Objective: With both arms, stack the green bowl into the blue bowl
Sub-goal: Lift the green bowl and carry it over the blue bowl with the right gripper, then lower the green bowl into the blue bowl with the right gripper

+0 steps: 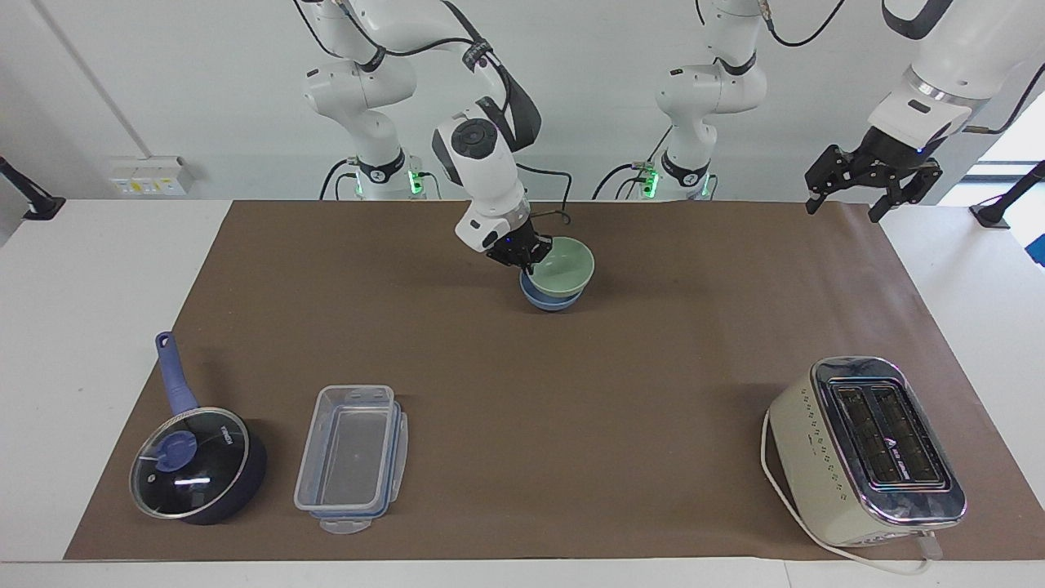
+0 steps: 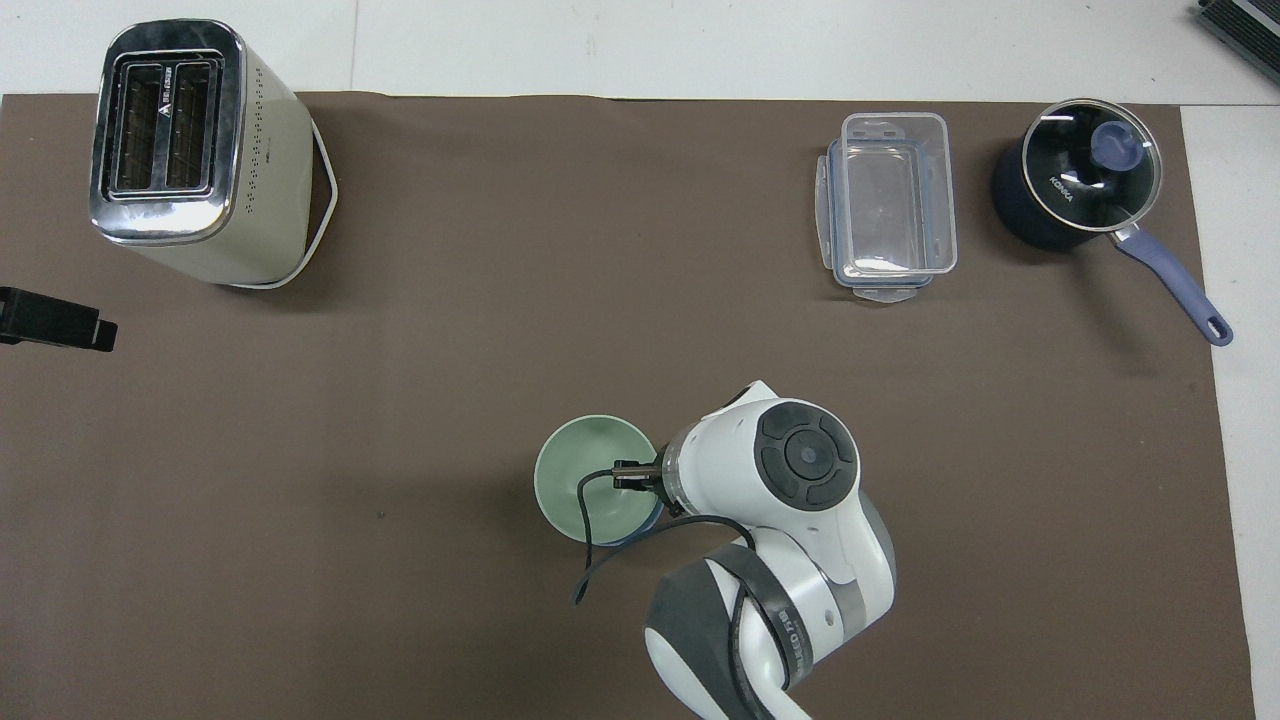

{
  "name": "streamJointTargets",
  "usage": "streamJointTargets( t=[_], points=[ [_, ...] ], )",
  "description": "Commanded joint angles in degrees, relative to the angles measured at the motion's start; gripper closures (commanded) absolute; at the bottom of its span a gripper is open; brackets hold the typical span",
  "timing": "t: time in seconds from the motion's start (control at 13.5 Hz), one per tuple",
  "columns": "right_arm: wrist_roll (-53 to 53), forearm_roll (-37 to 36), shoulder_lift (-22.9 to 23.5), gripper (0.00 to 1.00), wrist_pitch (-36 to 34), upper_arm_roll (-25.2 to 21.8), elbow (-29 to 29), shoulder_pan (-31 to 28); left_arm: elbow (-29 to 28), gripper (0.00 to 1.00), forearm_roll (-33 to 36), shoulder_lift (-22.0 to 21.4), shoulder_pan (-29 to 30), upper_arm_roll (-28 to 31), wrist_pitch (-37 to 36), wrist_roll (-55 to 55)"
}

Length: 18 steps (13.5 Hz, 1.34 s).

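Note:
My right gripper (image 1: 526, 255) is shut on the rim of the pale green bowl (image 1: 565, 265), on the side toward the right arm's end. The green bowl is tilted and sits low in the blue bowl (image 1: 547, 301), whose wall shows underneath it on the brown mat. In the overhead view the green bowl (image 2: 582, 487) covers nearly all of the blue one, and the right gripper (image 2: 630, 476) bites its rim. My left gripper (image 1: 870, 193) hangs open and empty over the mat's corner at the left arm's end, where that arm waits; its tip (image 2: 55, 320) shows at the view's edge.
A cream toaster (image 1: 867, 451) stands far from the robots at the left arm's end. A clear lidded food box (image 1: 351, 459) and a dark-blue lidded saucepan (image 1: 196, 464) lie far from the robots at the right arm's end. A brown mat (image 1: 571, 408) covers the table.

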Motion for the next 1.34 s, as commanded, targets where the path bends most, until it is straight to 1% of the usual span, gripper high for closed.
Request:
streamJointTargets(
  t=[0.0,0.59,0.82,1.04,1.26],
  points=[
    [-0.03,0.74,-1.91,1.00,0.52,-0.15,-2.31,-0.06,1.30,0.00,1.23,0.34,0.38,-0.32,-1.42,0.36],
    [0.50,-1.72,-1.56,1.00,0.96,-0.24,-3.10,0.11,1.30,0.00,1.23,0.34,0.38,-0.32,-1.42,0.36],
    [1.81,-4.17,-1.74,1.00,1.05,-0.24,-3.28,0.11,1.39,0.00,1.23,0.34,0.38,-0.32,-1.42,0.36],
    [2.78,-5.15,-1.74,1.00,3.59,-0.16,-3.80,0.20,1.30,0.00,1.23,0.34,0.38,-0.32,-1.42,0.36],
    [3.48,-5.15,-1.83,1.00,3.77,-0.15,-3.89,0.55,1.30,0.00,1.23,0.34,0.38,-0.32,-1.42,0.36]
  ],
)
